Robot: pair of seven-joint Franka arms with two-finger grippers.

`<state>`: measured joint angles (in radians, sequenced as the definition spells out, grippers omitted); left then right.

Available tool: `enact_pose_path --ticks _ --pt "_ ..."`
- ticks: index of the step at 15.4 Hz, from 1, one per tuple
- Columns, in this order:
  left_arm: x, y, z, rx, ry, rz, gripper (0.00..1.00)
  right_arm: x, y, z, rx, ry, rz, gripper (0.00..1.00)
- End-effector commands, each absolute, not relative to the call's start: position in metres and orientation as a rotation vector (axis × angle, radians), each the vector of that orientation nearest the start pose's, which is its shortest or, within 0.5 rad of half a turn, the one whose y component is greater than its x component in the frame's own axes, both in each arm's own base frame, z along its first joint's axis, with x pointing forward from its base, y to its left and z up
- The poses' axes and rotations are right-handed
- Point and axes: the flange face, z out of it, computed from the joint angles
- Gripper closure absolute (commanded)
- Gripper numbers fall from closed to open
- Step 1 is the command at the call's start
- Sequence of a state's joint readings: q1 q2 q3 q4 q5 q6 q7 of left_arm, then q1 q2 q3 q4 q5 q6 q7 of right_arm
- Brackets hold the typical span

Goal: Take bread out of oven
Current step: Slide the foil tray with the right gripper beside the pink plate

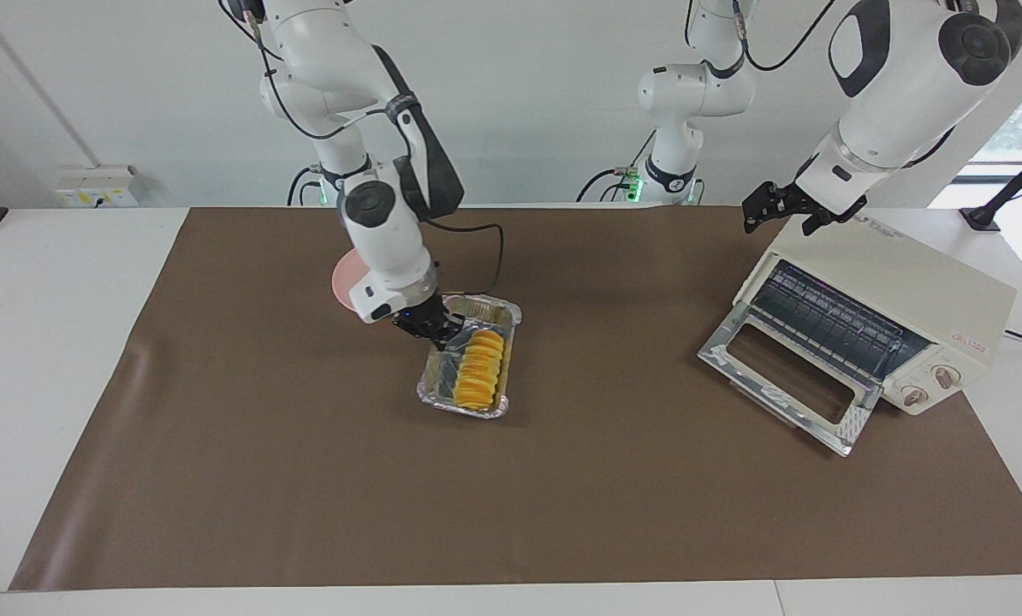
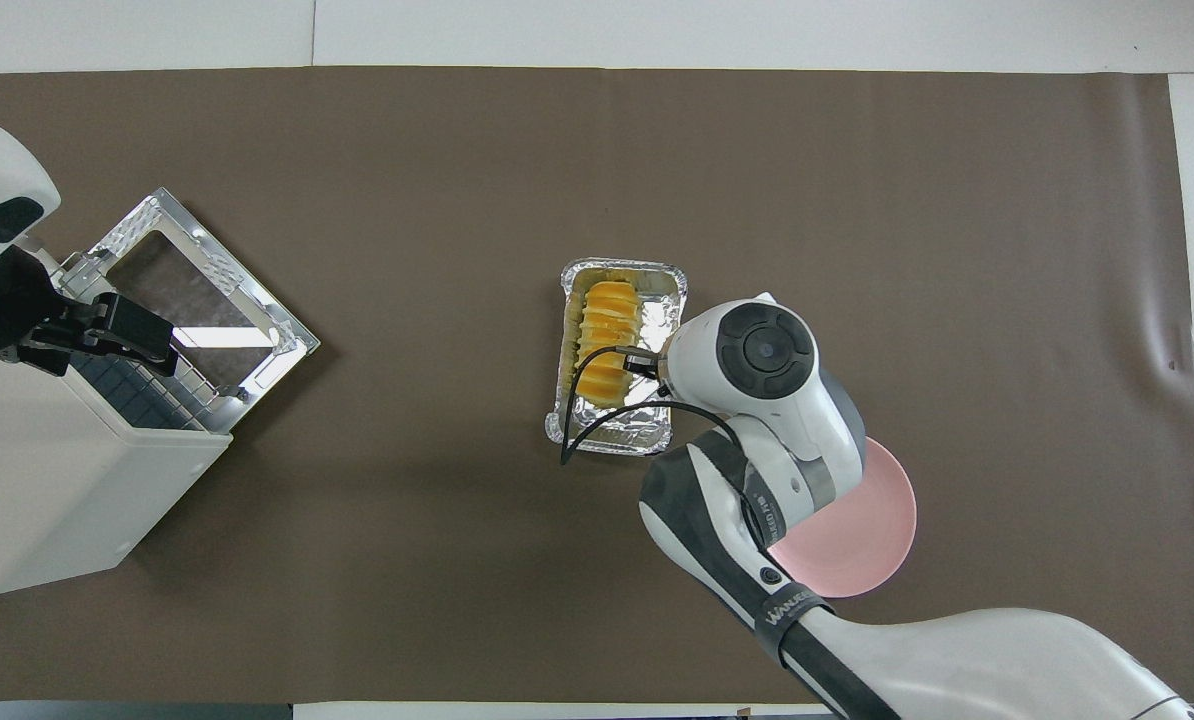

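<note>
Bread point(image 1: 479, 381) beside right tool point(image 1: 439, 335)

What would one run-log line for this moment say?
right gripper: shut on foil tray | bread: in tray | oven: door open | left gripper: open, over oven

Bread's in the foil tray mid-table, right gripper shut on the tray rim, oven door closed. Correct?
Not quite: the oven door is open, dropped flat in front of it with the rack exposed, as the facing view shows. The rest holds: the bread lies in the foil tray mid-table, and the right gripper is shut on the tray's rim.
</note>
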<state>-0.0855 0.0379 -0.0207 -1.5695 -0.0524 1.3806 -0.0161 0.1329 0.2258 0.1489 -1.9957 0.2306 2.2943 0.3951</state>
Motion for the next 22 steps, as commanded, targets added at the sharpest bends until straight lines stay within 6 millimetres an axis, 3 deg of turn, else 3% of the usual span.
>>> enact_pose_path --ticks 1,3,6,14,15,16,17,22 --pt "0.531 -0.060 0.598 -3.174 0.125 0.338 0.00 0.589 0.109 0.356 -2.854 0.294 0.003 1.00" --pt "0.530 -0.061 0.601 -3.175 0.125 0.331 0.00 0.589 0.073 0.346 -2.862 0.265 0.003 1.00" --pt "0.527 -0.060 0.608 -3.178 0.124 0.309 0.00 0.585 0.048 0.329 -2.875 0.192 -0.009 1.00" --pt "0.522 -0.060 0.617 -3.180 0.130 0.285 0.00 0.576 0.029 0.305 -2.898 0.053 -0.070 1.00" --pt "0.522 -0.060 0.616 -3.180 0.130 0.287 0.00 0.577 0.030 0.306 -2.897 0.049 -0.068 0.46" --pt "0.522 -0.060 0.617 -3.180 0.130 0.285 0.00 0.578 0.033 0.309 -2.896 0.050 -0.068 0.10" --pt "0.522 -0.060 0.616 -3.180 0.130 0.287 0.00 0.577 0.033 0.313 -2.896 0.048 -0.074 0.00" --pt "0.522 -0.060 0.616 -3.180 0.130 0.287 0.00 0.591 0.042 0.357 -2.881 0.128 -0.078 0.00"
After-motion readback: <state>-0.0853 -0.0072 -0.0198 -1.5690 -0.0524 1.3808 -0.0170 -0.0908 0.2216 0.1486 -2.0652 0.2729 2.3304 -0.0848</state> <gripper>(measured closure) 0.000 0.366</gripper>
